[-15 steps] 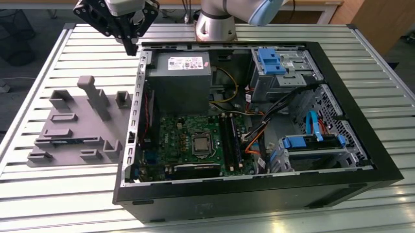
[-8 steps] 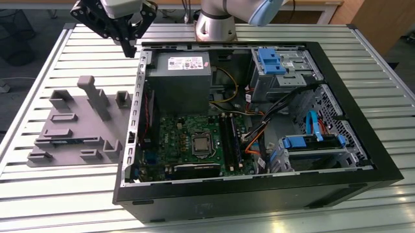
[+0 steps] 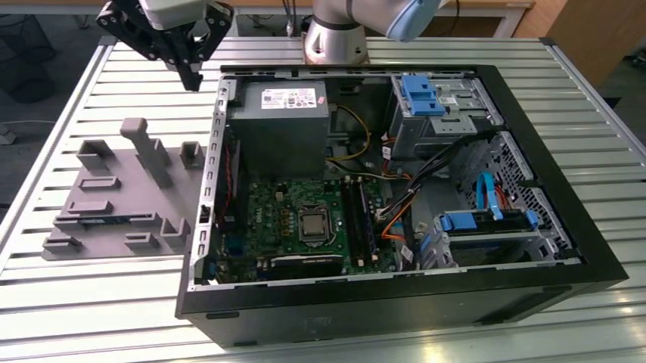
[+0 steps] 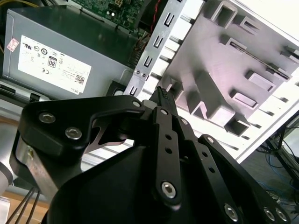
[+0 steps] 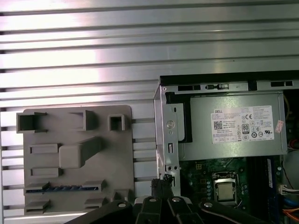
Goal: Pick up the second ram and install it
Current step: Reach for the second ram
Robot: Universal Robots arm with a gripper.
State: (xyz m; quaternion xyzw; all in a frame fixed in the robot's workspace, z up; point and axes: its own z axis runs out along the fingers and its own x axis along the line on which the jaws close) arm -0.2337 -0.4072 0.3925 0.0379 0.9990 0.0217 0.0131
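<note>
Gripper (image 3: pixel 192 80) fingers are pressed together on nothing, hovering over the desk (image 3: pixel 91 302) between the grey fixture (image 3: pixel 121 189) and the computer case (image 3: pixel 404 310), toward the desk edge by the arm's base. Second ram (image 5: pixel 63 188) — a blue strip — sits in 1 fixture slot, well apart from the fingers. Coming down closed would likely strike its thin top edge, and an off-centre pinch could cock it — jamming it in the slot.

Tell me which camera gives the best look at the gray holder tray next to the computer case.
The first wrist view: it looks straight down on the holder tray, showing most of its outline and the second ram in a slot. The exterior view shows the tray slanted; the second wrist view shows part beyond the gripper.
</note>
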